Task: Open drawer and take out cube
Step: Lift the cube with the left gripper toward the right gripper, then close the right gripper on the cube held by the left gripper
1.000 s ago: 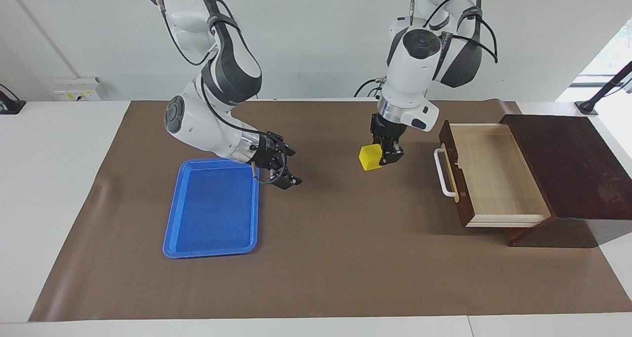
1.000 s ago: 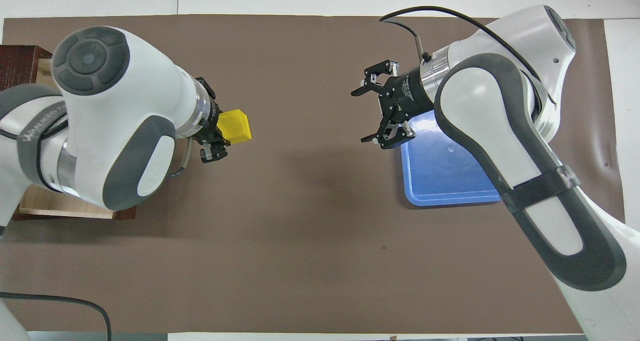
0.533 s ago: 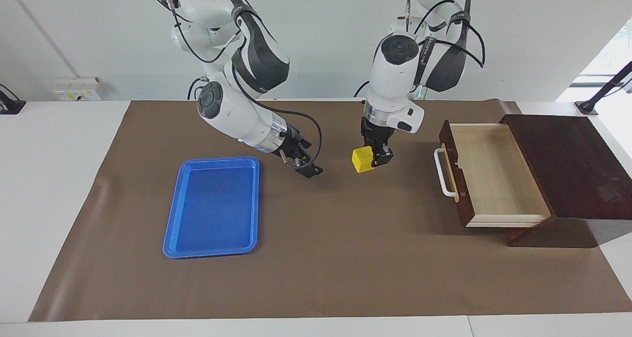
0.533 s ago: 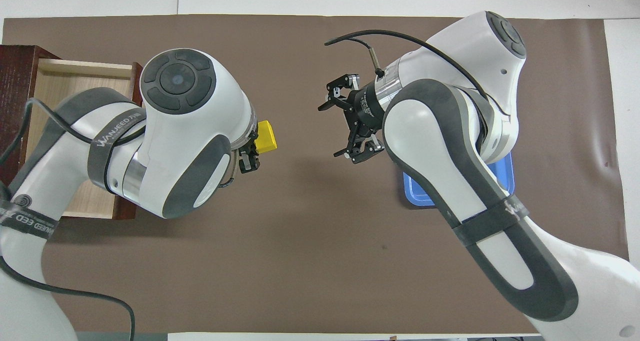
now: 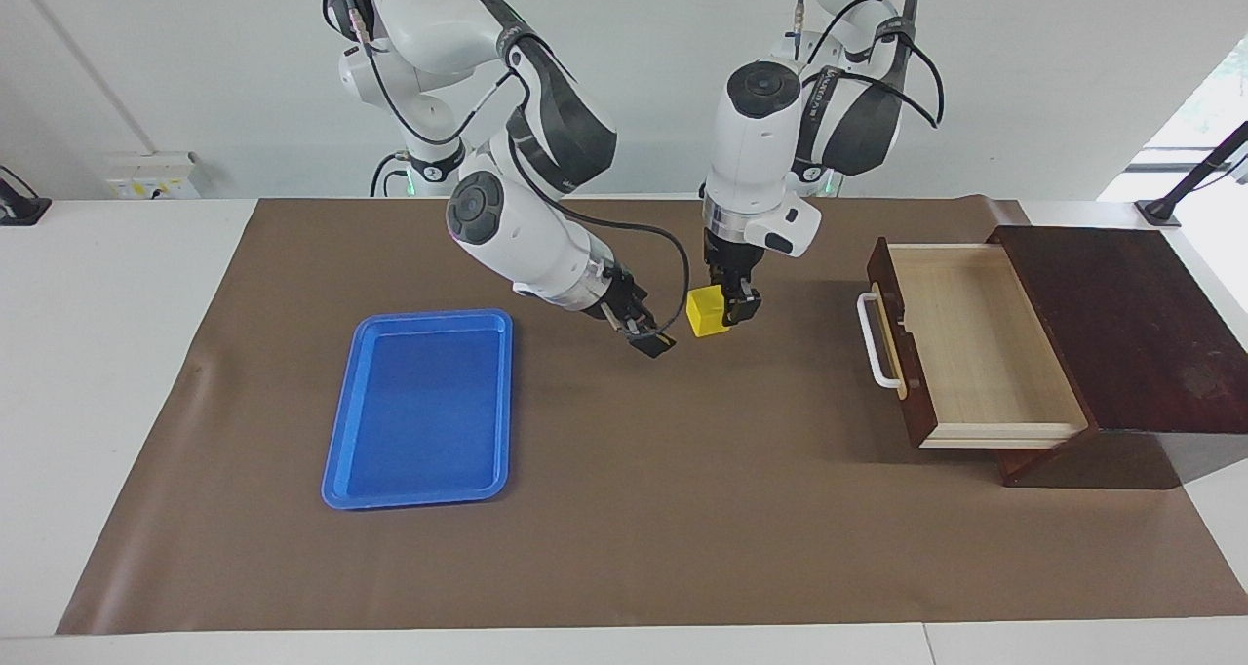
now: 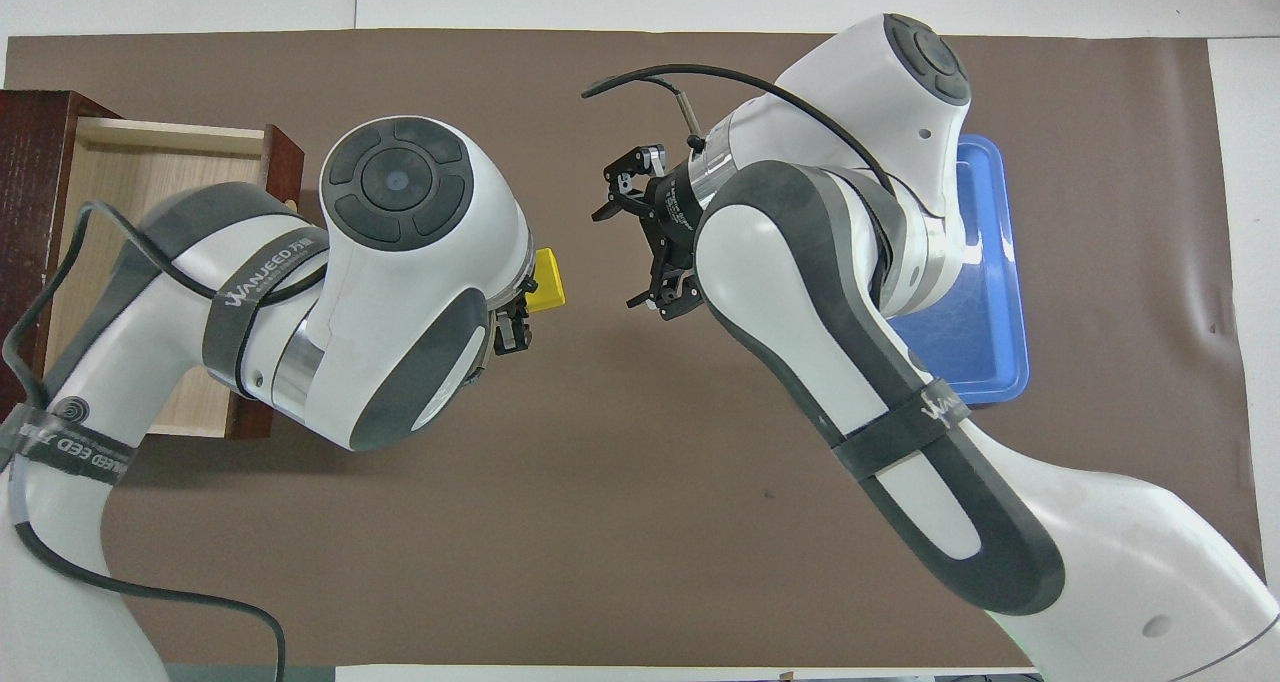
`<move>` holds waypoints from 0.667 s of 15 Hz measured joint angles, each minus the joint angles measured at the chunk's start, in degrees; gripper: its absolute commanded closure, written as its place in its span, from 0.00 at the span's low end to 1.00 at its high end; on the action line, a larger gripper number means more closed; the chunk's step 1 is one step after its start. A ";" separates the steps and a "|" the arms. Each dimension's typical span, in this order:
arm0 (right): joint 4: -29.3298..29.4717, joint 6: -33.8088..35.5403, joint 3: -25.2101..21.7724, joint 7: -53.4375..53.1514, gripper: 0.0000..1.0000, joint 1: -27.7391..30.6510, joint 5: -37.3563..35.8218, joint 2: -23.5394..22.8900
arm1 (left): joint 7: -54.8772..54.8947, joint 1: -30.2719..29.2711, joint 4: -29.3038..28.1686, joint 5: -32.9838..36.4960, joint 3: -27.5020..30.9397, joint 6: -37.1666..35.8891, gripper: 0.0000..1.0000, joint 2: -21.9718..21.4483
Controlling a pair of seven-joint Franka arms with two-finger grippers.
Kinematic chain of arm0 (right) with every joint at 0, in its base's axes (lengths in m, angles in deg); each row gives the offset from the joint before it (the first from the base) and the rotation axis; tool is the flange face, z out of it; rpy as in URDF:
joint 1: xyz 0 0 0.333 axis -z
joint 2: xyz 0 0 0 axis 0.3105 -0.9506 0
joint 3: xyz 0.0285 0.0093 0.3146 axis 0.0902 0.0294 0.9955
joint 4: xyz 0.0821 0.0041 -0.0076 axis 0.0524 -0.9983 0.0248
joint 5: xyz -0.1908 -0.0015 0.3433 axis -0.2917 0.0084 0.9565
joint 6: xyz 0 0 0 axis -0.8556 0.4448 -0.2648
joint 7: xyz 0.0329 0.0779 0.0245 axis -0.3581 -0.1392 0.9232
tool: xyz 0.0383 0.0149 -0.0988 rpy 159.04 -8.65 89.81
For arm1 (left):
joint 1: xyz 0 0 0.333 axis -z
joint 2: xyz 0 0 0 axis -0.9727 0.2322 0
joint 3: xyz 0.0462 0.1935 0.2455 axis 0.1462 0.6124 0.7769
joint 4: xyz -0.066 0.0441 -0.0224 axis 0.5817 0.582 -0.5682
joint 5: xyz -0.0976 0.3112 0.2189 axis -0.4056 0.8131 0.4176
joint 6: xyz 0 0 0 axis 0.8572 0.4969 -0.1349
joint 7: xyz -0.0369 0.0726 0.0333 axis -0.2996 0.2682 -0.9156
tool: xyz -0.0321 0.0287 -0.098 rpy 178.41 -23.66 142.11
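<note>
Hanging clamped in the left claw (image 5: pixel 726 312), cube (image 5: pixel 705 312) beside the open right claw (image 5: pixel 651 338)

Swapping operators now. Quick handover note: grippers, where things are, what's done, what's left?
Left gripper: shut on the cube, held up over the mat between the drawer and the tray.
Right gripper: open, empty, reaching in beside the cube.
Drawer: pulled out, interior bare.
Done: drawer opened, cube taken out.
Left: looks like a handover to the right gripper, perhaps then down on the tray.
</note>
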 measured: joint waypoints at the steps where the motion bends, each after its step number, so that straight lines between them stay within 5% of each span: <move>1: 1.41 0.22 0.01 -1.22 0.06 -0.75 -0.73 -0.82 | 0.08 0.00 0.00 0.00 0.00 0.00 1.00 0.00; 10: 3.93 0.17 -0.04 -9.06 0.07 -3.27 0.00 -1.98 | 0.12 0.00 0.00 0.00 0.04 0.01 1.00 0.07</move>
